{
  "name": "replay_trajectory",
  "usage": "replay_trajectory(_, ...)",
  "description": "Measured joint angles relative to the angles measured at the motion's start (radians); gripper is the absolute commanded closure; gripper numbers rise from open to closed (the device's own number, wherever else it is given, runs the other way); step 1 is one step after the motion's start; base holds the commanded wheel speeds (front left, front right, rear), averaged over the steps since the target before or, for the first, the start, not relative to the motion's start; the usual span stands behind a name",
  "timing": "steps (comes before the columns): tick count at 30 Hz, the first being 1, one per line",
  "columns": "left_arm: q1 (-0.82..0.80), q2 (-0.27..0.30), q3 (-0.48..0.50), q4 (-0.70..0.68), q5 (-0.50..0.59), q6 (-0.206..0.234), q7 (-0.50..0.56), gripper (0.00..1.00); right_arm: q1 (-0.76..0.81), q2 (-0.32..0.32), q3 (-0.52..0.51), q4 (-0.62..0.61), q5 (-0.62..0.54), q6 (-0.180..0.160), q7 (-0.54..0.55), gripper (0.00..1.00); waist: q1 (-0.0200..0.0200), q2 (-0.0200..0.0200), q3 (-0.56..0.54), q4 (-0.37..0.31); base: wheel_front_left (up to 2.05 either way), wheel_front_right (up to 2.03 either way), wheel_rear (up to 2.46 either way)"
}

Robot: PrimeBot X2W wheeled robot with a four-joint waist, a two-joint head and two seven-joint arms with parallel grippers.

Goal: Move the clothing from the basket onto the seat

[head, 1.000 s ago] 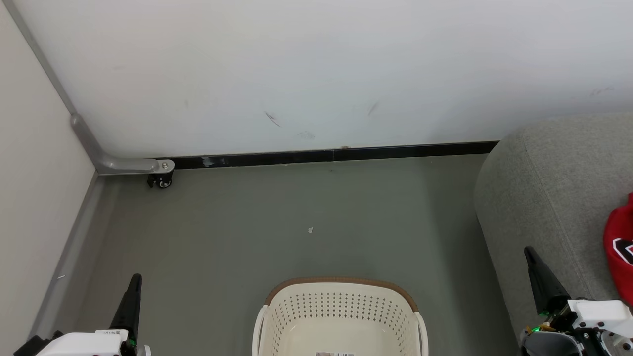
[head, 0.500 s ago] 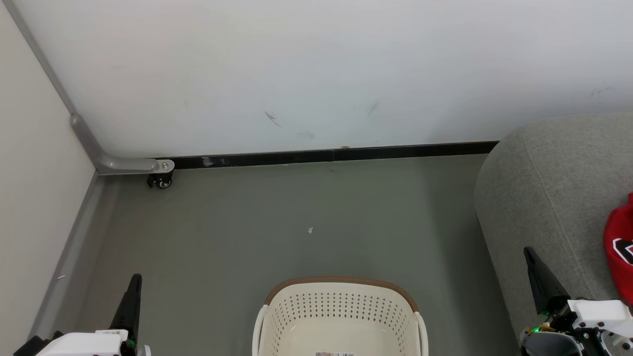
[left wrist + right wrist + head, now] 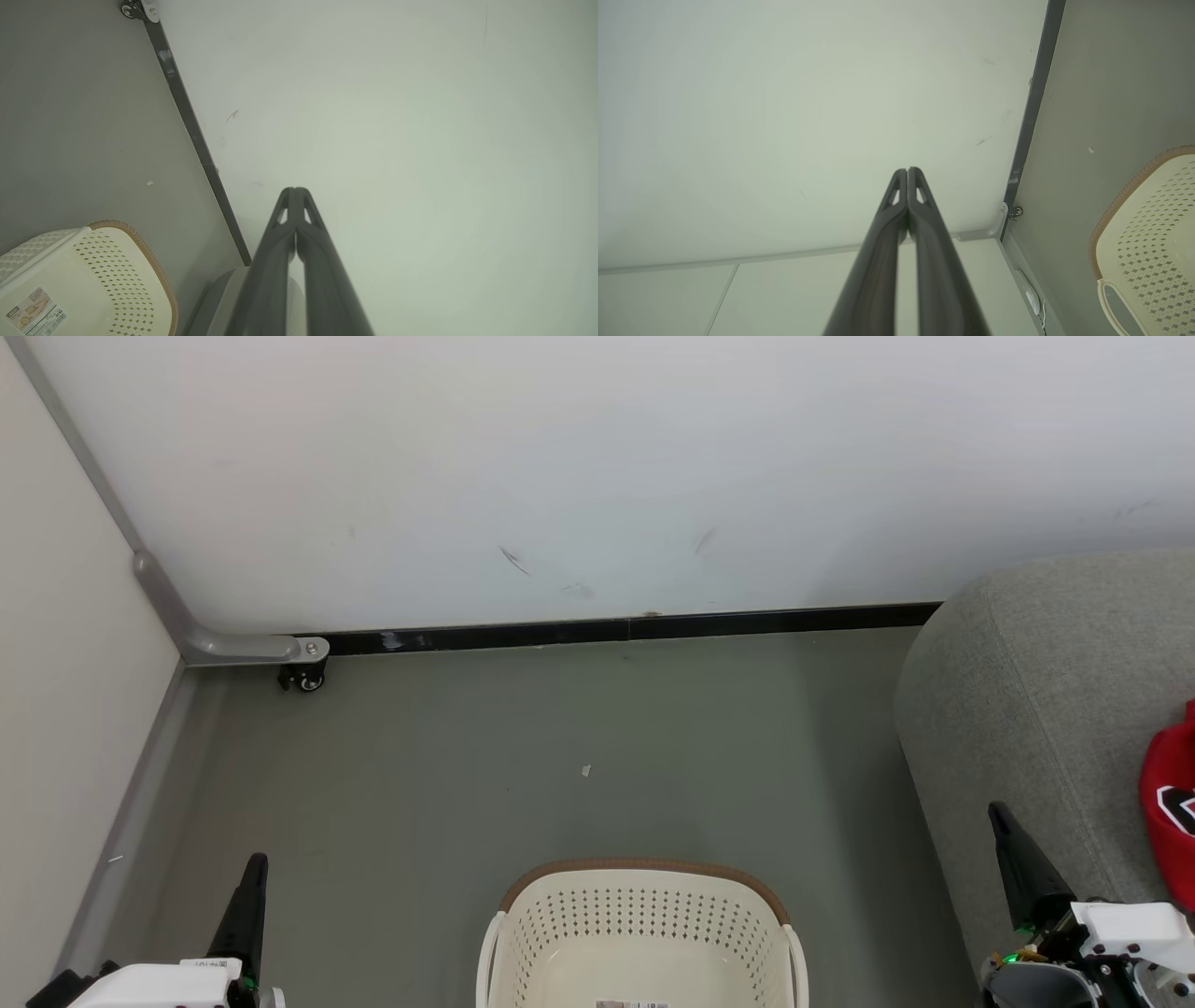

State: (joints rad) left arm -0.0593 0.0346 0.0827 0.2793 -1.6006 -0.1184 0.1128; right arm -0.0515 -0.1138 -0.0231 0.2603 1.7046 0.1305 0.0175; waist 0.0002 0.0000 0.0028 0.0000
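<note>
Red clothing with black-and-white lettering lies on the seat at the right edge of the head view. The frame cuts it off, so its long axis cannot be told. It sits just to the right of the right tool, whose two fingers are pressed together on nothing and point up along the seat's front. The basket stands on the floor between the two arms, left of the seat and apart from it. The part of its inside that shows holds a paper label and no fabric; its near end is cut off. The left tool, likewise closed and empty, hangs over the floor further left. I judge the right arm the nearer one for any further carry: basket to its left, seat to its right.
</note>
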Motion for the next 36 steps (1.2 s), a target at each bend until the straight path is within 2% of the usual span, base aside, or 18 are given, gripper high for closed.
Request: replay_trajectory(36, 0.000, 0.000, 0.000, -0.001, 0.000, 0.000, 0.000, 1.00, 0.000, 0.006, -0.005, 0.001, -0.002, 0.000, 0.002, 1.00, -0.0001, 0.0000, 0.000, 0.000, 0.00, 0.00, 0.00)
